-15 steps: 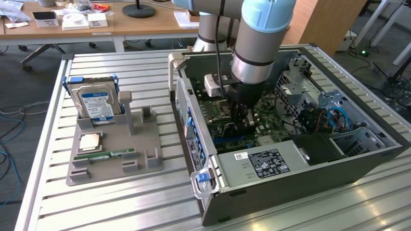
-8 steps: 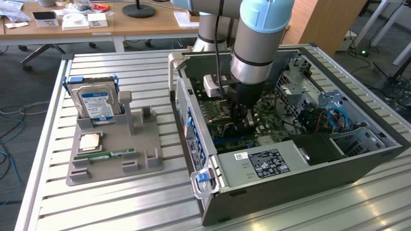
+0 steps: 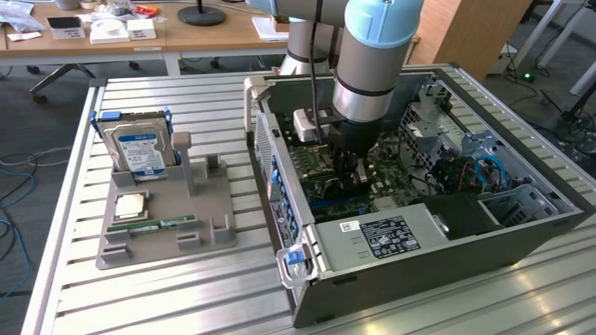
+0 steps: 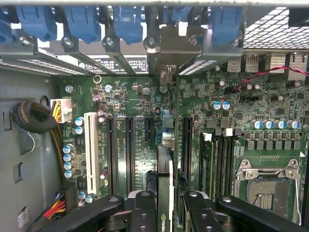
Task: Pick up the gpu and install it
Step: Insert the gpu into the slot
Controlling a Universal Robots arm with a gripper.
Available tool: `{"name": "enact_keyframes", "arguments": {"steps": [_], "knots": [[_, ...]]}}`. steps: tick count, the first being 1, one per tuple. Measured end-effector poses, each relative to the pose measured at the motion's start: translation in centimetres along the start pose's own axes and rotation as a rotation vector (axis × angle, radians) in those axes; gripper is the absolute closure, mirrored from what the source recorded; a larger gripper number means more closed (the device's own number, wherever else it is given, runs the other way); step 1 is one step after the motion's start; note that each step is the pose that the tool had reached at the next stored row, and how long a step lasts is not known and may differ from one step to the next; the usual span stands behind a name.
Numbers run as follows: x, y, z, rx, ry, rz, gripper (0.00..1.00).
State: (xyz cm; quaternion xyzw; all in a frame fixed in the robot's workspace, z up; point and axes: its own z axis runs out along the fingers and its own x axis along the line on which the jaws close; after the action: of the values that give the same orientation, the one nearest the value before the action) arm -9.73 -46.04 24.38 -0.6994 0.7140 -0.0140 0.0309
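Only "NVIDIA" on the held gpu can be read for certain; printing on the white label [image 3: 393, 236] of the power supply, lower centre, is too small.

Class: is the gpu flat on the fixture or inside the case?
Inside the case: the hand holds the gpu edge-on above the motherboard slots.

- The gpu [image 4: 164, 191] is a thin dark card seen edge-on, standing upright on its long edge over the green motherboard [image 4: 145, 159].
- Its metal bracket end [image 4: 169, 53] sits against the case's rear slot wall.
- It lies between the black expansion slots, gripped between the gripper [image 4: 164, 212] fingers.
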Motion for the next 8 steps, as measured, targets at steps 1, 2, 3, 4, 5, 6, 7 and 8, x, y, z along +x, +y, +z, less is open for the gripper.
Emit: {"name": "enact_keyframes", "arguments": {"steps": [1, 2, 3, 4, 5, 6, 7, 8], "knots": [[0.00, 0.00, 0.00, 0.0003, -0.0001, 0.000, 0.74], [0.00, 0.00, 0.00, 0.0005, -0.0001, 0.000, 0.74], [0.00, 0.00, 0.00, 0.0005, -0.0001, 0.000, 0.74], [0.00, 0.01, 0.00, 0.0005, 0.0000, 0.000, 0.74], [0.00, 0.01, 0.00, 0.0006, 0.0000, 0.000, 0.74], [0.00, 0.01, 0.00, 0.0006, 0.0000, 0.000, 0.74], [0.00, 0.01, 0.00, 0.0005, 0.0000, 0.000, 0.74], [0.00, 0.01, 0.00, 0.0005, 0.0000, 0.000, 0.74]]}}
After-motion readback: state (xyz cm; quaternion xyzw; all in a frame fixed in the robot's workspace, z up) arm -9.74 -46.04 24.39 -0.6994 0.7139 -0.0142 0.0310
